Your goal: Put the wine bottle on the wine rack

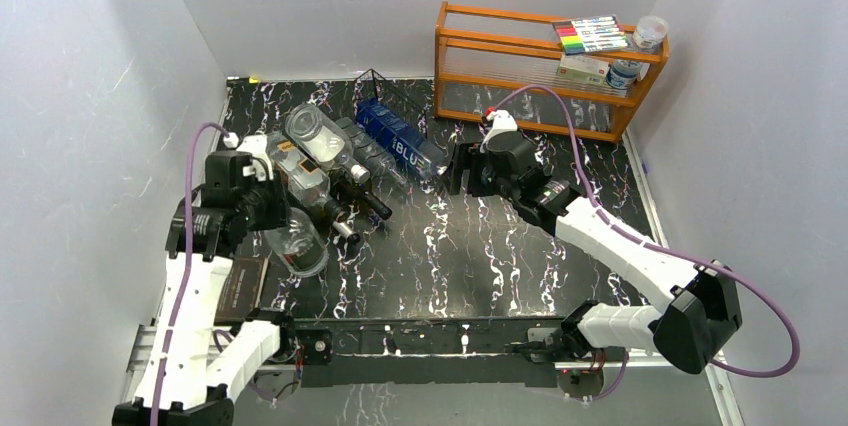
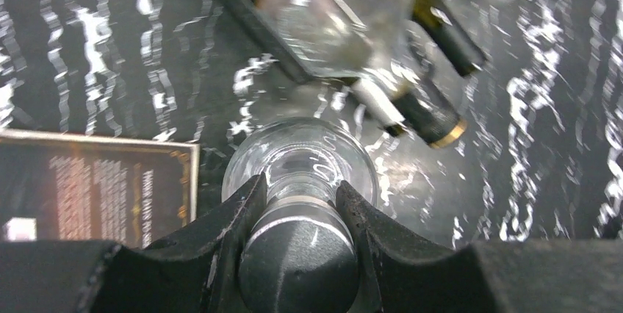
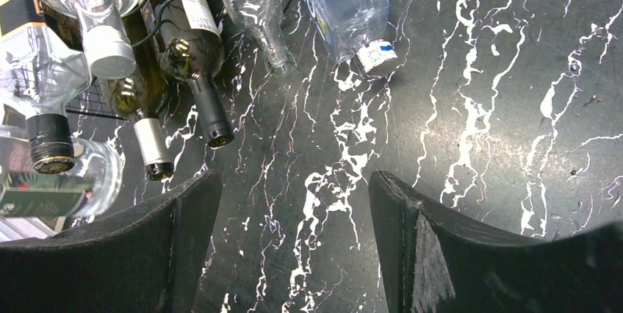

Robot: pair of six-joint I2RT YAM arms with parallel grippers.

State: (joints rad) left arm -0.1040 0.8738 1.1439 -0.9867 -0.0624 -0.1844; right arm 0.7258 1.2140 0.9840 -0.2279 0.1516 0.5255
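Note:
My left gripper (image 1: 268, 208) is shut on the neck of a clear glass bottle (image 1: 298, 246) with a black cap (image 2: 297, 261). In the left wrist view my fingers (image 2: 235, 214) clamp the neck just below the cap, and the bottle's body (image 2: 301, 155) points down at the table. The black wire wine rack (image 1: 383, 86) lies at the back left under several lying bottles, among them dark wine bottles (image 1: 355, 186) and a blue plastic bottle (image 1: 400, 146). My right gripper (image 1: 455, 168) is open and empty above bare table (image 3: 294, 195), right of the bottle necks (image 3: 209, 111).
An orange wooden shelf (image 1: 540, 66) with markers and jars stands at the back right. A dark printed card (image 1: 243, 286) lies near the left arm's base and also shows in the left wrist view (image 2: 95, 188). White walls enclose the table on three sides.

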